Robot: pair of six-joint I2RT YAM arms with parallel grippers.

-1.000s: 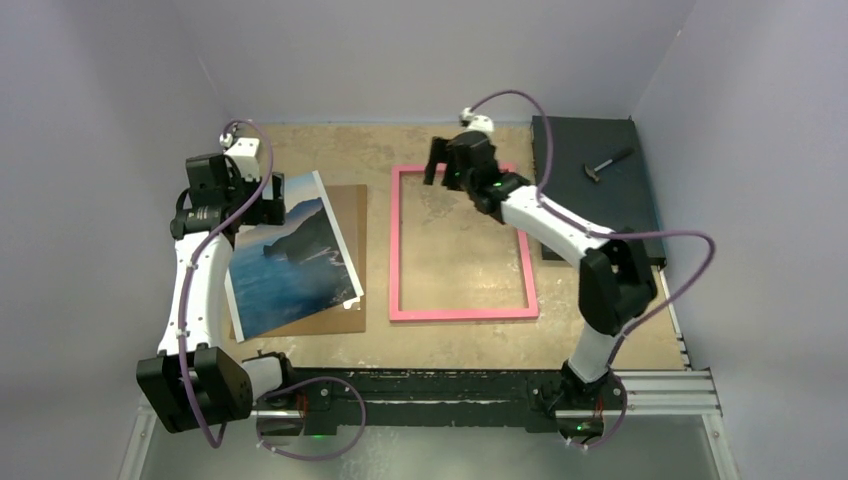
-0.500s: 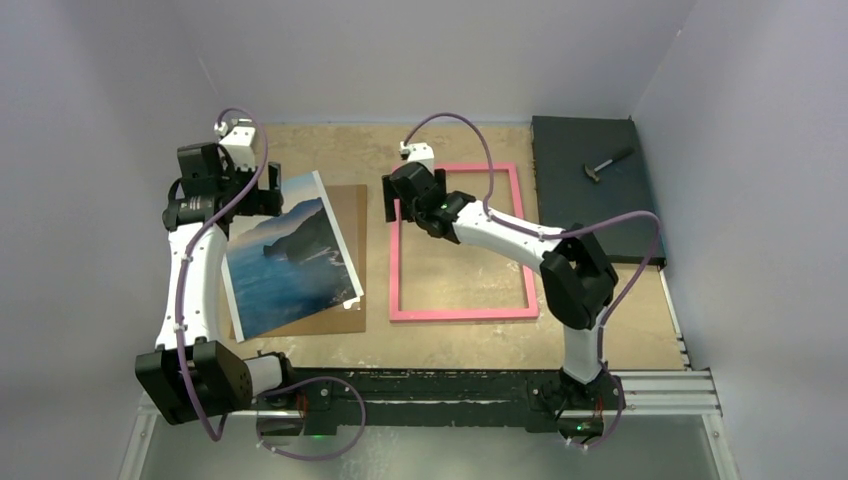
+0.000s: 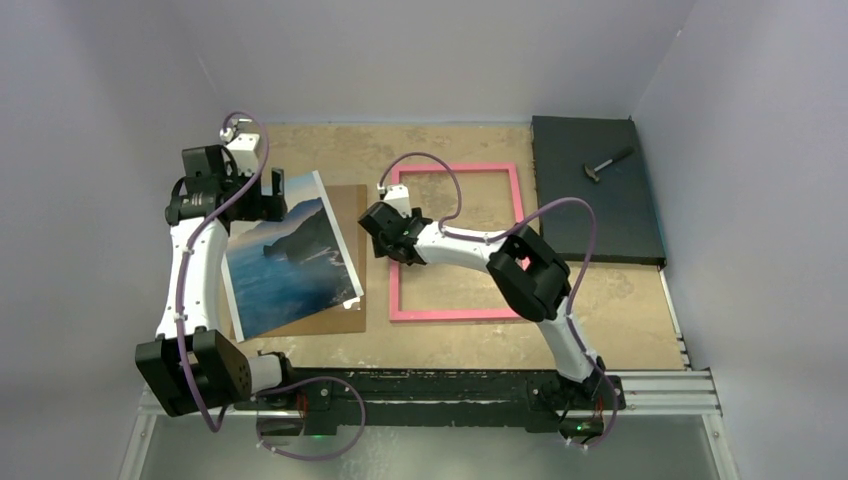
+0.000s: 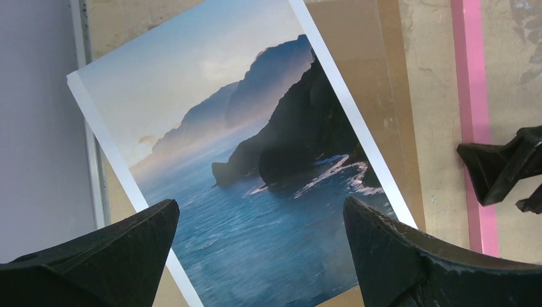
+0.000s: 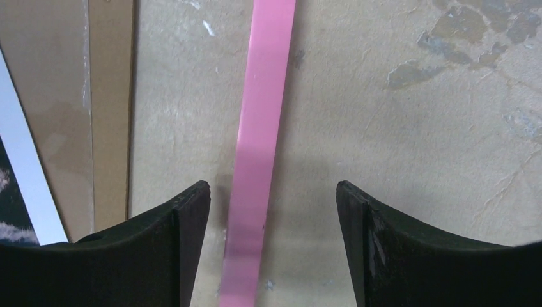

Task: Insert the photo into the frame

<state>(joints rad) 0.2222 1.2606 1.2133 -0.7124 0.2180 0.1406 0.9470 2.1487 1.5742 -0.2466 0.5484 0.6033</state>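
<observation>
The photo (image 3: 285, 265), a sea-and-cliff print with a white border, lies tilted on a brown backing board (image 3: 350, 215) at the left. My left gripper (image 3: 268, 192) hovers open over the photo's far end; in the left wrist view the photo (image 4: 255, 160) fills the space under the wide-apart jaws of the left gripper (image 4: 261, 203). The pink frame (image 3: 455, 314) lies flat mid-table. My right gripper (image 3: 392, 238) is low over its left rim. In the right wrist view that pink rim (image 5: 265, 115) runs between the open jaws of the right gripper (image 5: 273, 185), with a gap on each side.
A black mat (image 3: 595, 200) lies at the back right with a small hammer (image 3: 607, 165) on it. Purple walls close in the table on three sides. The backing board's edge (image 5: 108, 96) lies just left of the frame's rim.
The right arm swung from the frame's far rim across and down to its left rim, and its jaws narrowed somewhat. The left gripper shifted only slightly over the photo.
</observation>
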